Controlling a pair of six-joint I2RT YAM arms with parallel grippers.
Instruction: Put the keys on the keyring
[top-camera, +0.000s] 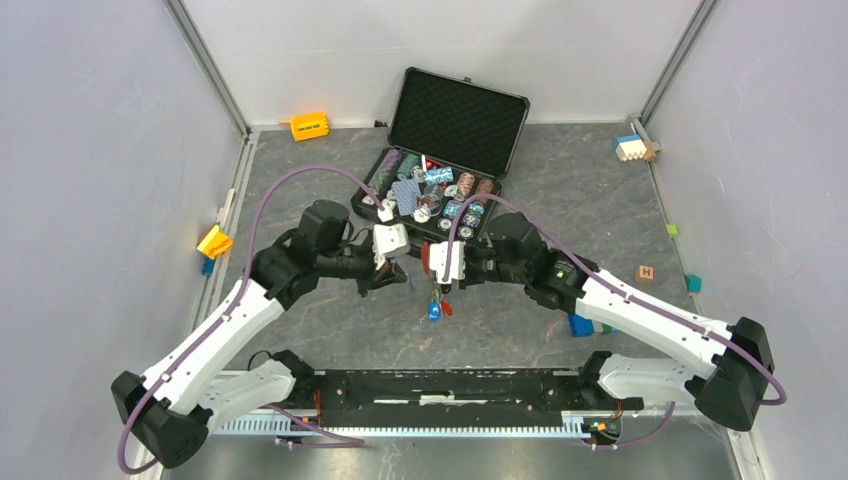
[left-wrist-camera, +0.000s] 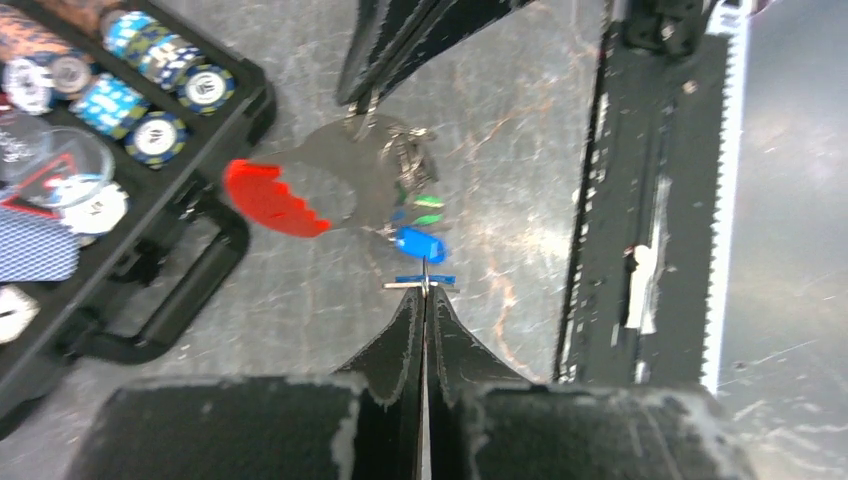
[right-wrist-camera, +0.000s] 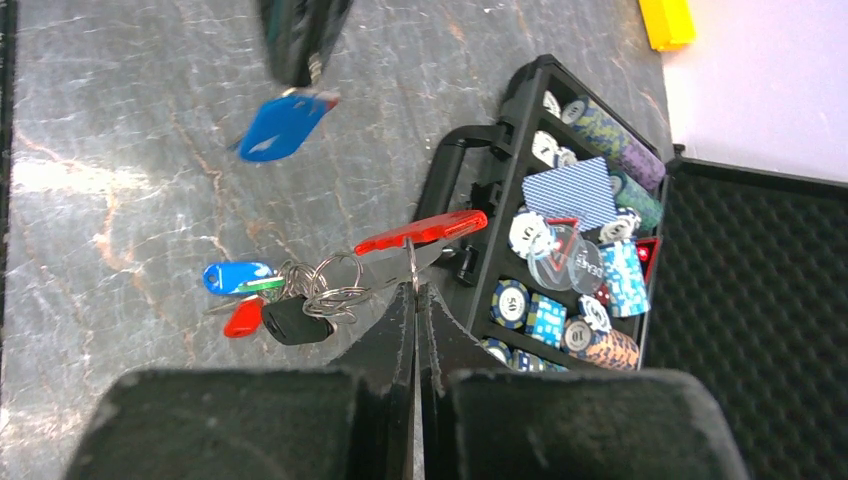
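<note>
Blue key (right-wrist-camera: 283, 126), 11 o'clock of keyring (right-wrist-camera: 335, 285): light, slick, clamped in your left jaws; right jaws clamp the keyring's flat metal-and-red piece.

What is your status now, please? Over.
Left fingers shut on blue key. Right fingers shut on keyring, several keys already on it. Nothing between key and ring; chip case close beside.

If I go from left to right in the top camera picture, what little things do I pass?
yellow block → orange block → bunch of keys → blue block → wooden letter cube → small green cube → teal cube
</note>
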